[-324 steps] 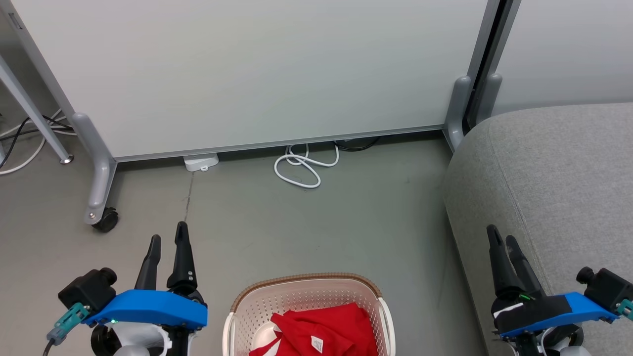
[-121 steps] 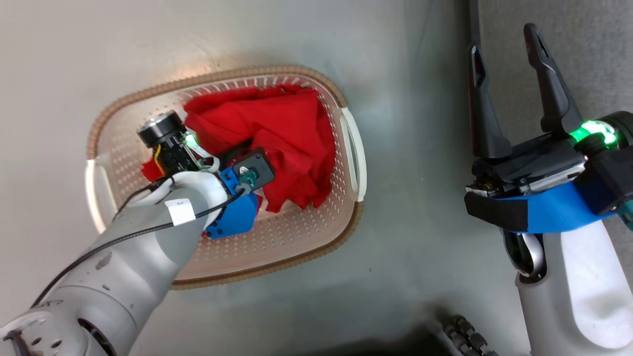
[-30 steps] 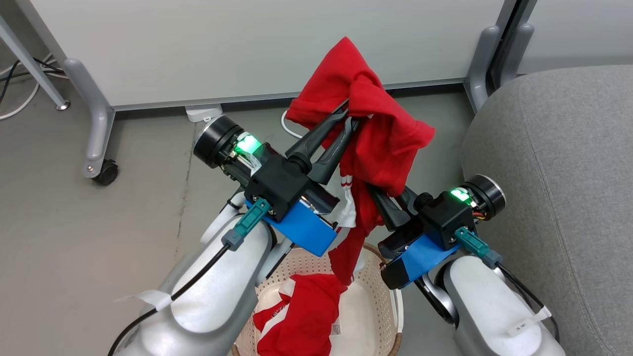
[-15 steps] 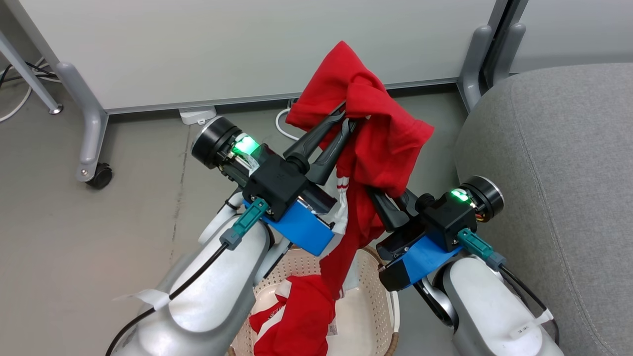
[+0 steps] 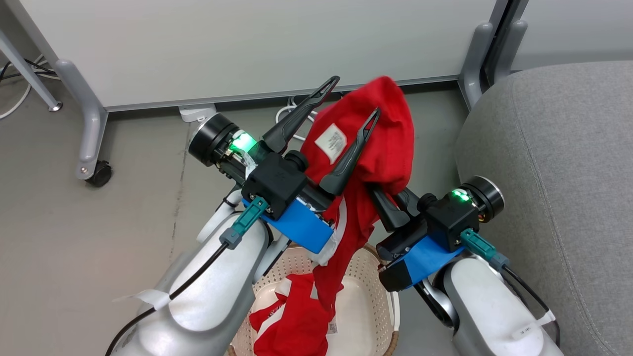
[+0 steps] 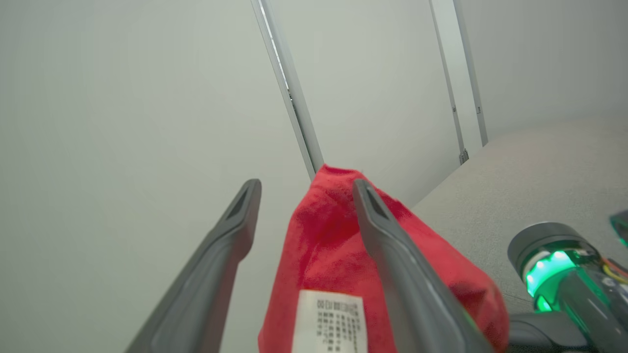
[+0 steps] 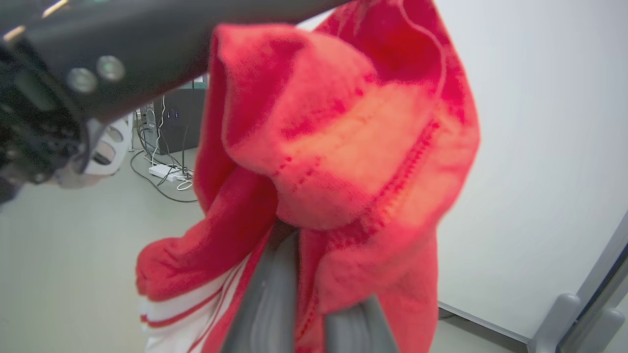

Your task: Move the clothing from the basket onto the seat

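The left gripper [image 5: 356,95] stands with its fingers spread wide, gripping nothing. The red garment [image 5: 381,143] is merely draped against the right-hand finger, its white label [image 5: 330,142] facing up between the two. The right gripper [image 5: 390,205] sits lower and to the right, its fingers closed on a fold of the same garment; the right wrist view shows them pinched together with the fabric bunched above them. All the hold therefore appears to rest with the right arm.

The garment hangs in the air above the basket [image 5: 368,291], with a striped tail trailing down into it. More red cloth, the second garment [image 5: 292,321], lies on the basket floor. Where the tail ends and that cloth begins cannot be made out. The seat [image 5: 554,163] lies just to the right of the right arm, bare and close.

The step in hand looks like a handover followed by a carry to the seat. To do it well, the left arm should draw back along its own fingers so that neither tip hooks the fabric. The right arm should first rise enough to bring the tail clear of the basket rim, since a dragging tail could snag the second garment or tip the basket. It can then swing over the cushion, well inside its rounded edge, and lower before opening, so that the soft cloth settles instead of sliding off to the floor [image 5: 123,222].
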Controlling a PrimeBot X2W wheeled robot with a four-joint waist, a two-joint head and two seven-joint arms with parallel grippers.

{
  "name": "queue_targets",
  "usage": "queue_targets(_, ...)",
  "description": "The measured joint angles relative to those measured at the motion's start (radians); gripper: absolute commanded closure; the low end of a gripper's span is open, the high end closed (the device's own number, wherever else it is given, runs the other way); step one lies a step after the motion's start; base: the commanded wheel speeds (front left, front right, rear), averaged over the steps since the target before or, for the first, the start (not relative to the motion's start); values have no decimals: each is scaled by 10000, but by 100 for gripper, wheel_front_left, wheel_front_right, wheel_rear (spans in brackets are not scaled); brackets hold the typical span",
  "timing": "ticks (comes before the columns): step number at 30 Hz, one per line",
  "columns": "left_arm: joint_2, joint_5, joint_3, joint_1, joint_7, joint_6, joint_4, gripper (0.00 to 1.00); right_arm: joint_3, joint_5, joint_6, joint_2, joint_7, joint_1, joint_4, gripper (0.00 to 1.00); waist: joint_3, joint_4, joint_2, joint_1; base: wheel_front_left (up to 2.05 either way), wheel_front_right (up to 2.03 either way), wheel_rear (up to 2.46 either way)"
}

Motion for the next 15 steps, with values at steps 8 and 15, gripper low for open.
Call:
queue_targets(8,27,59,50,33,-2,0,-44,0,-479,84,0,6,0,196,-117,100,116,-162,0,0,0,0,0)
queue_targets(15,182,69,-4,96,-2,0,-65,0,-1269,58,0,13,0,488,-485,100,379,-609,0,0,0,0,0)
